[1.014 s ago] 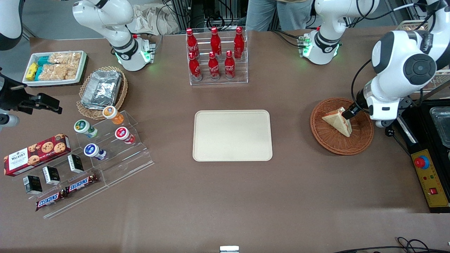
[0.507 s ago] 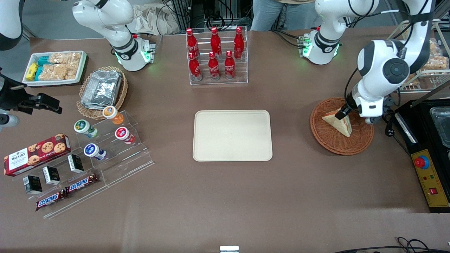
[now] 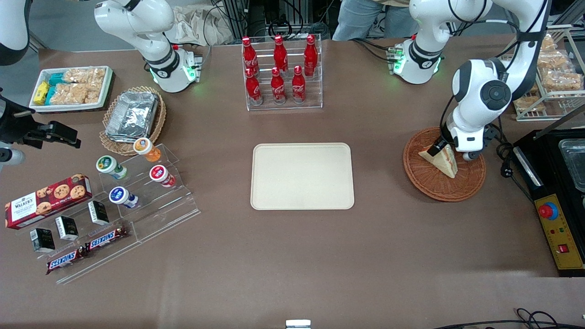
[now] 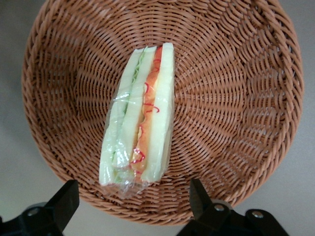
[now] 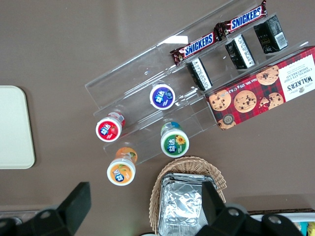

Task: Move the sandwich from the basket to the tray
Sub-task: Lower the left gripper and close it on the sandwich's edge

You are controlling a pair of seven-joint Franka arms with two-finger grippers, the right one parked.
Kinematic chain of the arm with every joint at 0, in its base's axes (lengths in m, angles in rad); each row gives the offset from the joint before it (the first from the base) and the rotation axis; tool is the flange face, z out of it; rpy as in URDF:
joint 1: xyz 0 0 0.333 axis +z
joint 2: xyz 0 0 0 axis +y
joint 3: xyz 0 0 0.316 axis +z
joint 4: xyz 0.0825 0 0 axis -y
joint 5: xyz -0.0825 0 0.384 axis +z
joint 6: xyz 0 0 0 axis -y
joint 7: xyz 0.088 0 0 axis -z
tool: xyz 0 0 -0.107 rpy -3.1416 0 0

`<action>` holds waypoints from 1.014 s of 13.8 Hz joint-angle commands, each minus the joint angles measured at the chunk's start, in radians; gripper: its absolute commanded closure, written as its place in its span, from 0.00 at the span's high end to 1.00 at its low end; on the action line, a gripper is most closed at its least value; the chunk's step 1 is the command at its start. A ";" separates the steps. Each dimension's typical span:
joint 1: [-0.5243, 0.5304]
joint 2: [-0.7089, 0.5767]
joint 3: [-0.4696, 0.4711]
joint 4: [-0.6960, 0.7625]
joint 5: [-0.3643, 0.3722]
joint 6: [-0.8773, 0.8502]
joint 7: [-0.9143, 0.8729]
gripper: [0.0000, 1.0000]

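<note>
On a wide brown counter (image 3: pixel 292 256), matte and bare of cloth, with cables, metal framing and a person's legs in jeans (image 3: pixel 365 18) at its edge farthest from the front camera. Taken from the tray (image 3: pixel 302 176), a cream rectangle with rounded corners and a low rim lying flat at mid-counter: toward the working arm's end, well apart from the tray, the basket (image 3: pixel 470 185), round, reddish-brown wicker, holding the sandwich (image 3: pixel 442 158), a clear-wrapped wedge of pale bread with red, orange and green filling along its cut edge. Directly over the sandwich, the hand (image 3: pixel 439 147), fingers spread wide, one dark fingertip (image 4: pixel 63 197) to each side of the wedge's end in the wrist view, neither seen touching it. Farther from the front camera than the tray, a clear rack (image 3: pixel 315 106) of six red Coca-Cola bottles (image 3: pixel 278 73). Toward the parked arm's end from the tray, a stepped clear stand (image 3: pixel 173 210) with four small round tubs (image 3: pixel 132 171) lidded orange, green, red and blue, two bars reading SNICKERS (image 3: pixel 87 249), three small black boxes (image 3: pixel 67 226), and a red carton reading WALKER'S (image 3: pixel 45 200) with chocolate chip cookies pictured. Farther back on that side, a pale wicker basket of foil containers (image 3: pixel 132 115) and a white tray of snack packets (image 3: pixel 71 87). Past the reddish basket from the tray, a yellow control box (image 3: pixel 560 237) with a red stop button, a black appliance (image 3: pixel 566 155), and a wire rack of packets (image 3: pixel 548 77).
</note>
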 commanded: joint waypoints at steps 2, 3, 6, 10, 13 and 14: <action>0.005 0.044 -0.005 -0.010 0.033 0.070 -0.026 1.00; 0.014 0.054 -0.005 -0.010 0.034 0.082 -0.026 1.00; 0.039 0.076 -0.005 -0.010 0.055 0.116 -0.024 1.00; 0.040 0.120 -0.003 -0.010 0.059 0.154 -0.024 1.00; 0.062 0.153 0.003 -0.007 0.063 0.176 -0.018 0.67; 0.063 0.156 0.003 -0.007 0.080 0.176 -0.018 0.52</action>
